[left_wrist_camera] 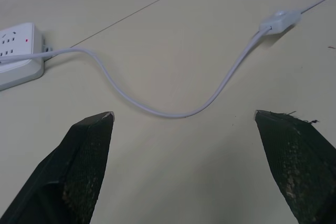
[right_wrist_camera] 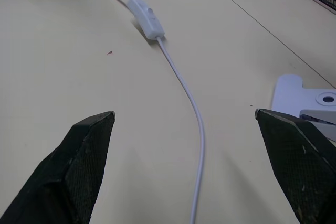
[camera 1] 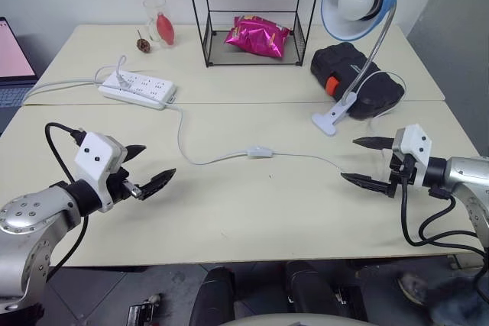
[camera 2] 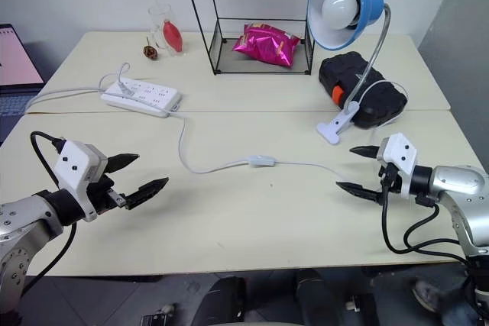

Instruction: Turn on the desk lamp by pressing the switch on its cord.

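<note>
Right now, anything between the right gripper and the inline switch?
Only bare tabletop and the thin white cord, which runs from the switch toward the open right gripper. Nothing blocks the way; the right wrist view shows it best.

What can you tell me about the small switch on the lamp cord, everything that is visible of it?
The switch is a small white oblong piece, plastic by its look, set inline on the thin white cord. It lies flat on the beige table, near the middle, between the two grippers. Cord leaves both its ends: one side curves toward the power strip, the other runs toward the desk lamp. Nothing but the table and cord touches it. The bulb looks unlit.
</note>
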